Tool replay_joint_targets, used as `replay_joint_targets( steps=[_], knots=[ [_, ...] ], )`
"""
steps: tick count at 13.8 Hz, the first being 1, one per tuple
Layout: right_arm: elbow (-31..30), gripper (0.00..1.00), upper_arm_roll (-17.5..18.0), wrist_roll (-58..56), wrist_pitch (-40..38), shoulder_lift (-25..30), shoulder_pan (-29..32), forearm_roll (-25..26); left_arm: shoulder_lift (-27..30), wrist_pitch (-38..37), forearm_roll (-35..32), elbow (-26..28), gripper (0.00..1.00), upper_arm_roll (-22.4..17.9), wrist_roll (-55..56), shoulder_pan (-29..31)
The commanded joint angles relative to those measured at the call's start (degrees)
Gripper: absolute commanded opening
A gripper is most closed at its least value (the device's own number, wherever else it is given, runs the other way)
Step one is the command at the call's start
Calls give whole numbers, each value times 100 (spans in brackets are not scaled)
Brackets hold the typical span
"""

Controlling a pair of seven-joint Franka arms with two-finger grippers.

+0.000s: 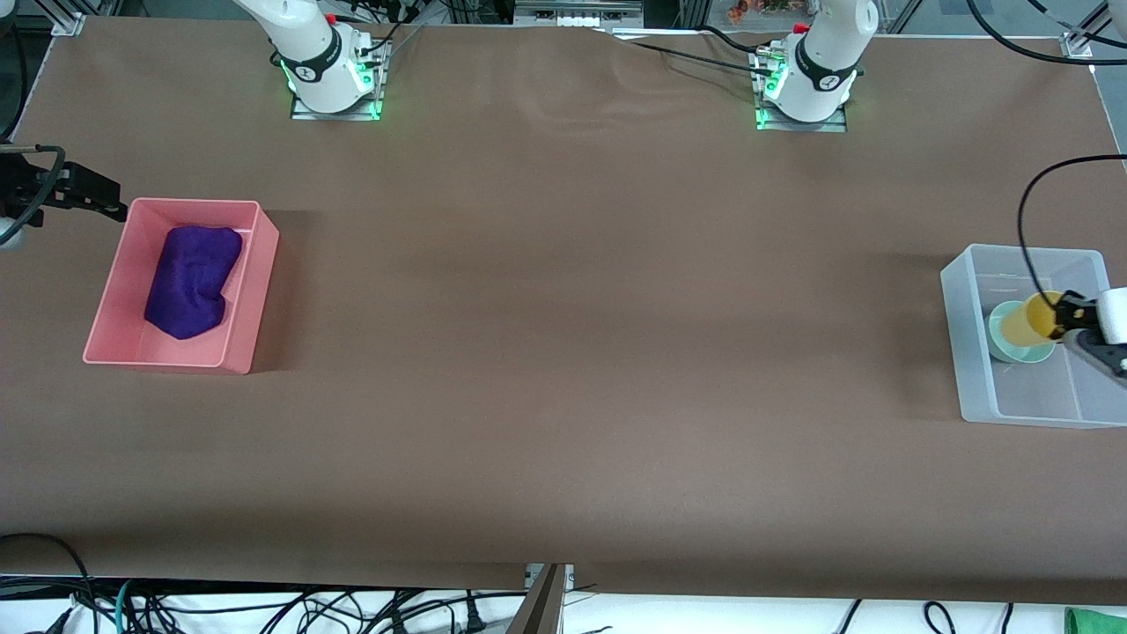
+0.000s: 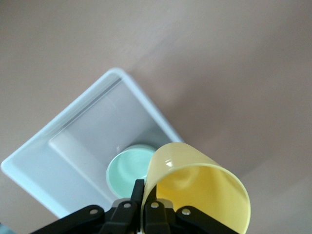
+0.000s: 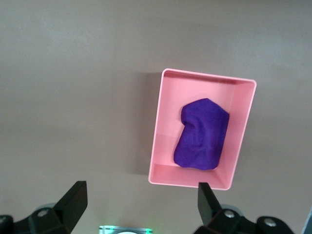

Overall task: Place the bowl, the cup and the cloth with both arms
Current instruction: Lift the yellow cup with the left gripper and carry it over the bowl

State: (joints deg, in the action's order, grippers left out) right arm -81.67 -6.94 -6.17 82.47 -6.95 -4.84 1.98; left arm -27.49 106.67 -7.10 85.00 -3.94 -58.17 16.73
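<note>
- We are pinching the cup (image 1: 1026,324) in our left hand (image 1: 1061,321) over the bowl (image 1: 1004,339) in the clear bin (image 1: 973,352)
- Our right hand (image 1: 106,198), spread, is hovering beside the pink bin (image 1: 251,299) holding the cloth (image 1: 192,280)

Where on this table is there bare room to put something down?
The brown table lies bare between the pink bin holding the cloth and the clear bin. That bin holds only the bowl; the cup and left gripper are above it.
</note>
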Motion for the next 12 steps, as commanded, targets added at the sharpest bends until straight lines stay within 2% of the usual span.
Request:
replay_joint_targets(
  steps=[1,5,7,10,11,12],
  knots=[
    [-16,100,61,178,-73,27,62,-101,-413,327,-107,-45,0,59,-370,600],
    [55,100,35,151,-100,-123,53,-84,-897,601,-28,43,0,77,-853,840],
    [81,100,26,151,-108,-123,62,-101,-925,566,-20,331,0,86,-1038,884],
    [73,100,35,142,-117,-70,62,-110,-960,644,59,368,0,86,-1030,998],
    [73,100,35,142,-126,-87,62,-110,-977,740,129,351,23,77,-1021,981],
    [81,100,35,151,-135,-105,53,-110,-977,768,156,342,52,77,-978,964]
  ],
)
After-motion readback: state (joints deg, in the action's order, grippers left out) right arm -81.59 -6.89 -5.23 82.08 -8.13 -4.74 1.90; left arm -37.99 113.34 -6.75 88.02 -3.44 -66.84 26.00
